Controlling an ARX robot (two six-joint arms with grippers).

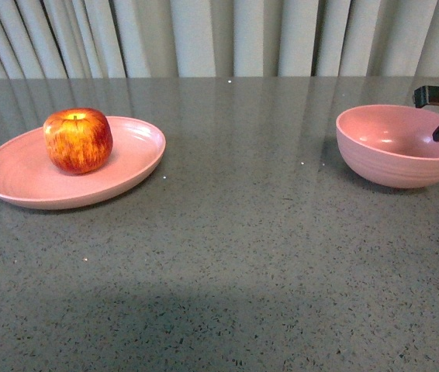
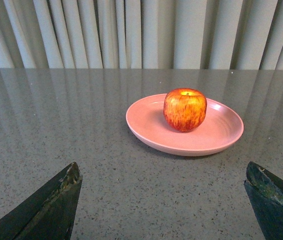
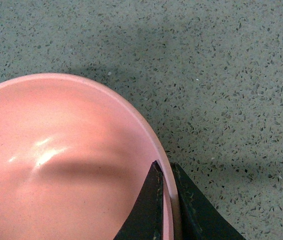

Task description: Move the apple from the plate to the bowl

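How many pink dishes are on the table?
2. The shallow plate sits left, holding the apple; the deep bowl sits right, its rim pinched by the right gripper. None appears hidden.

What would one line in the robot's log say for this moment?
apple: on plate | bowl: empty | left gripper: open, short of plate | right gripper: shut on bowl rim | transfer: not started

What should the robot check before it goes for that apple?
1. Is the apple on the plate, untouched? ok.
2. Is the bowl empty? ok.
3. Are the left fingers open and facing the apple? ok.
4. Do the right fingers grip the bowl's rim? ok.
5. Is the apple within reach of the left fingers? cannot tell.
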